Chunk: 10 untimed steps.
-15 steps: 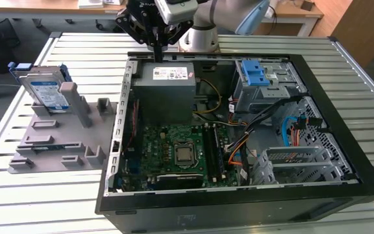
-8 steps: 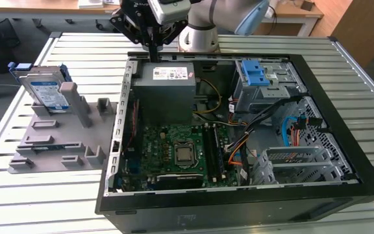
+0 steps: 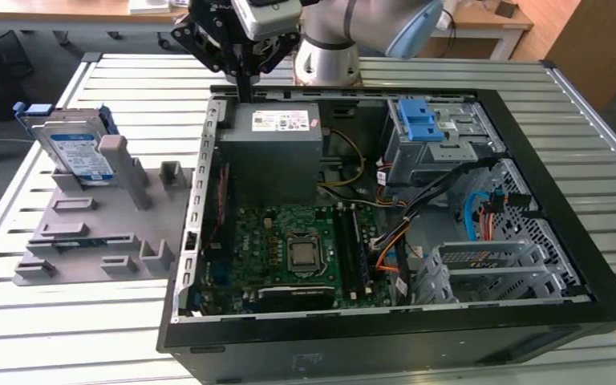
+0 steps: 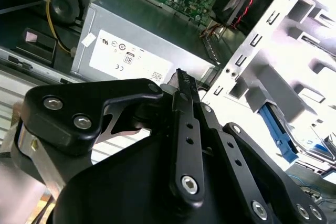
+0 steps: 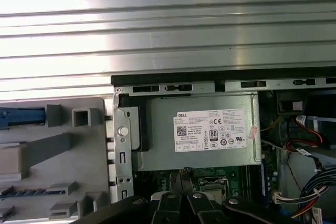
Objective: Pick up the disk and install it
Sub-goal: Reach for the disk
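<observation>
**STATUS: GRIPPER EMPTY OVER POWER SUPPLY, DISK IN HOLDER**

I see the black two-finger gripper (image 3: 244, 93) with its fingers pressed together and nothing between them. It hangs over the open black tower computer case (image 3: 394, 353), at the case wall farthest from the exterior camera. It is just above the grey metal power supply box with a white label (image 3: 276, 144).

The disk, a flat silver-grey hard drive with a white-and-blue label in a blue plastic bracket (image 3: 76, 152), stands upright in a slot of the grey moulded holder (image 3: 105, 233). The holder rests on the slatted metal table (image 3: 73, 337), outside the case at the exterior view's left. The disk is well apart from the gripper.

Inside the case, a blue-latched tray (image 3: 420, 120) sits atop the grey metal drive cage (image 3: 436, 156).
</observation>
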### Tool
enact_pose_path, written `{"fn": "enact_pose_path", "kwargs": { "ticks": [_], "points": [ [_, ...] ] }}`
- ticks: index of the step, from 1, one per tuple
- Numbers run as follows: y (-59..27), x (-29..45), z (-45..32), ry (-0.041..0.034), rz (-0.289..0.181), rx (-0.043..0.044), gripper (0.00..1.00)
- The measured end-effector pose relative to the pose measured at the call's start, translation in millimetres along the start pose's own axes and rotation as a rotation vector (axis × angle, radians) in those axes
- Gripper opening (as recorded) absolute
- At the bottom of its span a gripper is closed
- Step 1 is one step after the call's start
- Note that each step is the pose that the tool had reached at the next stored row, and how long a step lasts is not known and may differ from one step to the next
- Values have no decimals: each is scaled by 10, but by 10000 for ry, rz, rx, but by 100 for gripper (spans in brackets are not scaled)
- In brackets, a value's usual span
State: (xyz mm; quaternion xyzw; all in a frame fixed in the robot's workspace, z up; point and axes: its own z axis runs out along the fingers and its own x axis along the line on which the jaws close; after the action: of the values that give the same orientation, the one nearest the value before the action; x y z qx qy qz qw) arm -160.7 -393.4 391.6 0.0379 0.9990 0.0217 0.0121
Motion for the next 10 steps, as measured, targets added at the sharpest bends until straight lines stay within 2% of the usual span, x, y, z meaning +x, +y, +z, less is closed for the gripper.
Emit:
{"fn": "enact_pose_path", "kwargs": {
  "ticks": [10],
  "points": [
    [4, 124, 1, 6, 0, 1, 11]
  ]
}}
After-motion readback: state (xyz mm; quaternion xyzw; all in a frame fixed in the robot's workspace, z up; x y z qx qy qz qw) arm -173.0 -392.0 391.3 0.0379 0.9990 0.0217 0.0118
